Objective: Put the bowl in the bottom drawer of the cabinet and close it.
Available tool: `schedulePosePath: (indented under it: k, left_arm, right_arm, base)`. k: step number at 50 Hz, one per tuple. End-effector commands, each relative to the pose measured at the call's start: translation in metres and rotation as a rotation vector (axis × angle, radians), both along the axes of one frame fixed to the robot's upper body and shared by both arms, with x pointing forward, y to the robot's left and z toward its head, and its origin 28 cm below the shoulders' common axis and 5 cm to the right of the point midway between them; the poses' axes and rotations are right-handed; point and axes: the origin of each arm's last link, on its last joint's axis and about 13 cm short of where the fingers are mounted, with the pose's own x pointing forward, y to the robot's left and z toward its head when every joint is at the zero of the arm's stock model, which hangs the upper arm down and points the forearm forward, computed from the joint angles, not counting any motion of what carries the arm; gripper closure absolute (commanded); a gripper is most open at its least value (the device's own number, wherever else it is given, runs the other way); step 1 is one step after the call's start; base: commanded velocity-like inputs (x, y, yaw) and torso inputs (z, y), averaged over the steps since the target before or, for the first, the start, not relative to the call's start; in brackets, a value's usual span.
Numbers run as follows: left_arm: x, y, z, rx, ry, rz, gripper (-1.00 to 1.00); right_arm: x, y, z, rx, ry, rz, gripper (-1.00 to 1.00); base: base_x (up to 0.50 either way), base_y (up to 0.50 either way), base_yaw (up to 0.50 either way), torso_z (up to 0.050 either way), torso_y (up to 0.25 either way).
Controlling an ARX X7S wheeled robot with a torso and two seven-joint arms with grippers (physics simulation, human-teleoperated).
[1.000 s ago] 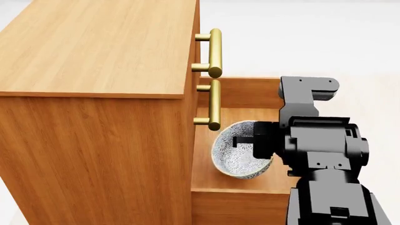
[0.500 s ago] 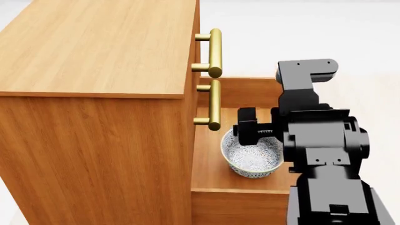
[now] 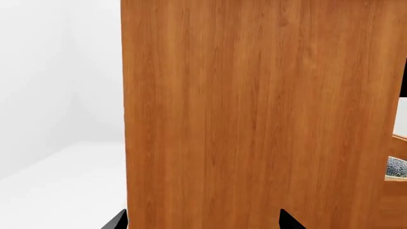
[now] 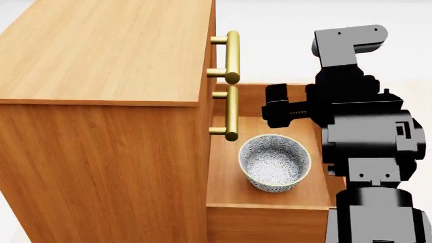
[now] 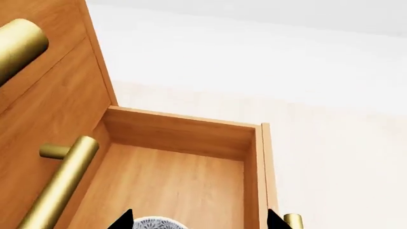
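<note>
The white lace-patterned bowl stands upright on the floor of the bottom drawer, which is pulled out of the orange-brown cabinet. My right gripper hangs open and empty above the bowl, clear of it. In the right wrist view the right gripper has its tips spread wide, with the bowl's rim just showing between them. My left gripper is open and empty, facing the cabinet's side panel. A sliver of the bowl shows past that panel.
The two upper drawers are closed, and their brass bar handles stick out over the open drawer. The drawer's own brass handle shows at its outer front. Pale floor surrounds the cabinet.
My right gripper opened, let go of the bowl and rose away from it. The bowl went from tilted in the grip to standing upright in the drawer.
</note>
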Motion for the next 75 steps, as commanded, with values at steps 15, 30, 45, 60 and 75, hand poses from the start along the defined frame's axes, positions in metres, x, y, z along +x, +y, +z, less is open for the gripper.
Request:
schedulePosePath:
  k: [15,30,45,60,75]
  left_arm:
    - [-0.001,0.0,0.002,-0.006,-0.023,-0.007,-1.0]
    - [-0.001,0.0,0.001,-0.013,-0.029,-0.015,-1.0]
    - [-0.001,0.0,0.002,-0.007,-0.025,-0.01,-1.0]
    - [-0.001,0.0,0.001,-0.001,-0.021,-0.013,-1.0]
    - [-0.001,0.0,0.001,-0.004,-0.022,-0.001,-1.0]
  right_arm:
    - [-0.033,-0.032,0.024,-0.061,-0.172,-0.103,-1.0]
    - [-0.05,-0.054,0.022,-0.037,-0.228,-0.219,-1.0]
    - [-0.077,-0.077,0.012,-0.065,-0.26,-0.356,-1.0]
    - [-0.091,-0.087,-0.014,-0.085,-0.26,-0.419,-1.0]
    - [-0.103,-0.094,-0.041,-0.109,-0.222,-0.468,-1.0]
  base:
    - [0.0,0.0,0.0,0.0,0.0]
    - [0.0,0.0,0.0,0.0,0.0]
    - [0.0,0.0,0.0,0.0,0.0]
    - [0.0,0.0,0.0,0.0,0.0]
    - [0.0,0.0,0.0,0.0,0.0]
